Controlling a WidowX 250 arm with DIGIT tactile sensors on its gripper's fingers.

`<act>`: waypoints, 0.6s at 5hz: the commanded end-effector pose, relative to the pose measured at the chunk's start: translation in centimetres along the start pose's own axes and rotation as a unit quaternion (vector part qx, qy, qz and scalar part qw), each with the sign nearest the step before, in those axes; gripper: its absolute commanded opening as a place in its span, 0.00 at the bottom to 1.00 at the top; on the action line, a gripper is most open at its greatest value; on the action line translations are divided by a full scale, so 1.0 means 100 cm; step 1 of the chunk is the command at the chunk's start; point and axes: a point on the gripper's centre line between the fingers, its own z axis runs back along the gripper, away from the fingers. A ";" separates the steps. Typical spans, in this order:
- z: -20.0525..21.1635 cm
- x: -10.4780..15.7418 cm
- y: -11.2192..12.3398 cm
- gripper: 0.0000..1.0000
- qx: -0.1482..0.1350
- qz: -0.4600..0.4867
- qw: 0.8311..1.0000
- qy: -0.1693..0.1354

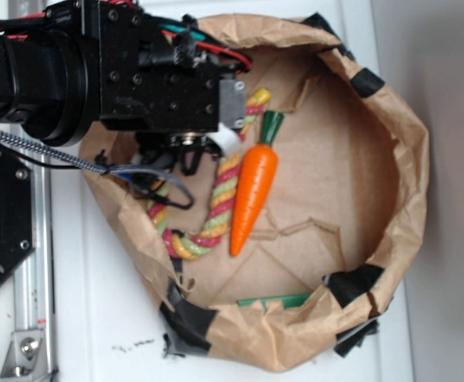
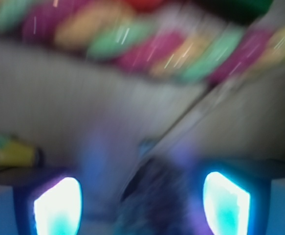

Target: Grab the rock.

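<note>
The wrist view is blurred by motion. A dark, rough lump, the rock [image 2: 157, 196], lies low in that view between my two glowing fingertips [image 2: 56, 208], which stand wide apart on either side with gaps showing. My gripper [image 2: 142, 203] is open around it. In the exterior view the black arm and gripper [image 1: 208, 143] reach down into the left side of the paper-lined basin, and the rock is hidden beneath them.
An orange toy carrot [image 1: 254, 191] lies just right of the gripper, beside a multicoloured twisted rope [image 1: 224, 195]; the rope [image 2: 147, 44] also crosses the top of the wrist view. A crumpled brown paper wall [image 1: 411, 183] with black tape rings the basin. A green strip [image 1: 275, 301] lies at the near rim.
</note>
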 end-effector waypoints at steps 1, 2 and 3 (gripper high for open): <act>0.004 0.004 -0.009 0.00 -0.013 0.012 1.000 -0.006; 0.013 0.004 -0.006 0.00 -0.010 0.019 1.000 -0.021; 0.019 0.008 -0.005 0.00 -0.009 0.029 0.999 -0.025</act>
